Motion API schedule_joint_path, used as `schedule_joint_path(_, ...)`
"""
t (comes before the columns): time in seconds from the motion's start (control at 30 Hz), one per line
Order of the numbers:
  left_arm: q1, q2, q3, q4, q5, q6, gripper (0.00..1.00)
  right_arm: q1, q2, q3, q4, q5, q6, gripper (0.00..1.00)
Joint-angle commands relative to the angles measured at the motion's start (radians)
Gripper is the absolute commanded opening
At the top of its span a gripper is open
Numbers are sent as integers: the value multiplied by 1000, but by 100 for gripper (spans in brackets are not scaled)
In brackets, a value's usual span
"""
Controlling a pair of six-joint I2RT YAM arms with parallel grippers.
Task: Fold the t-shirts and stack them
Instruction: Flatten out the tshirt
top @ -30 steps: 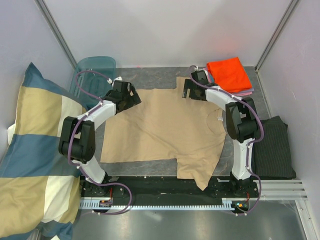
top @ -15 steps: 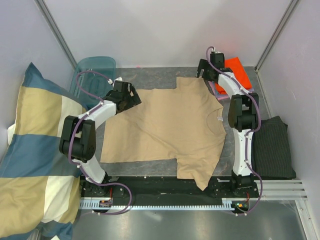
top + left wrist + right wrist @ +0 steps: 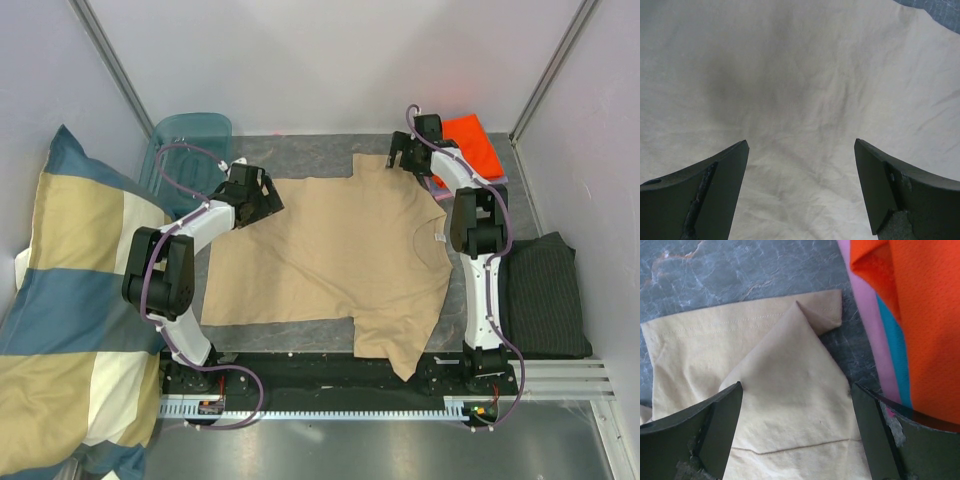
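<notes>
Tan t-shirt (image 3: 330, 250) lies flat on table (image 3: 300, 150). Left gripper (image 3: 801, 142) and right gripper (image 3: 796, 386) both gape, empty. Your right one hovers over the curled sleeve (image 3: 810, 315) beside the folded stack (image 3: 925, 315); grab sloppily and you drag the stack.

A spread t-shirt (image 3: 330, 250) lies flat mid-bench (image 3: 310, 155). Just beside its far sleeve, in the far right corner, sits the stack of folded t-shirts (image 3: 478, 148). A folded cloth (image 3: 545, 295) lies right of it, a pillow (image 3: 70, 300) left, with a container (image 3: 195, 135) behind the pillow.
</notes>
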Motion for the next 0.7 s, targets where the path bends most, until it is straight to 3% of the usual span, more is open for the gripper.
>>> schedule_joint_path(0.0,7,0,27,24,-7,38,94,-19,50,90,-54,60,-4,98)
schedule_joint_path(0.67,12,6,29,7,-18,42,93,-201,86,107,-121,252,67,98)
